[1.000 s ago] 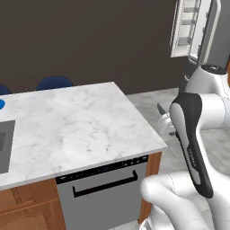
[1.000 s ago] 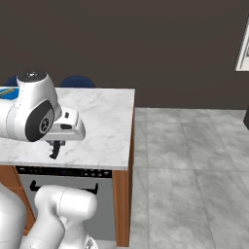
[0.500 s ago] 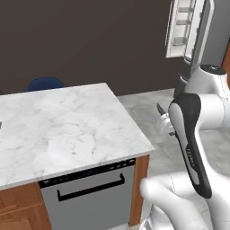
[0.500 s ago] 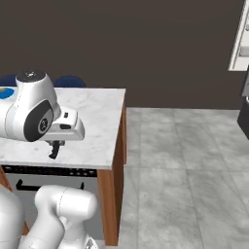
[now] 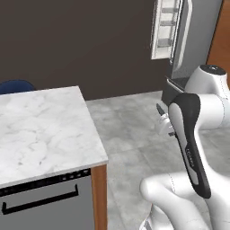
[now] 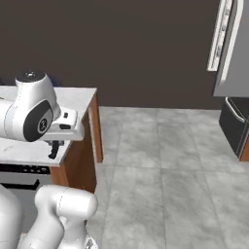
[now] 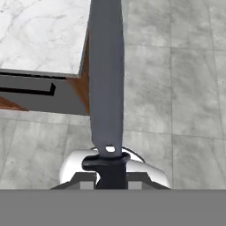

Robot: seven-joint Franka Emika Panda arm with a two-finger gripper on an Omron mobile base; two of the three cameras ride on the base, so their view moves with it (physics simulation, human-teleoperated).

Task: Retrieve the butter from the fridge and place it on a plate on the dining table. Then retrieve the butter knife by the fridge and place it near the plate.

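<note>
The gripper (image 6: 54,149) is clamped on the knife (image 7: 106,79), whose blade runs up the middle of the hand view. Below it lie the table (image 7: 42,33) corner and grey floor (image 7: 185,88). The fridge (image 5: 179,40) stands open beyond.

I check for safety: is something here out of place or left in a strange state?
Yes. The fridge door stands open with nobody at it. The gripper holds the knife firmly; nothing looks spilled or broken.
</note>
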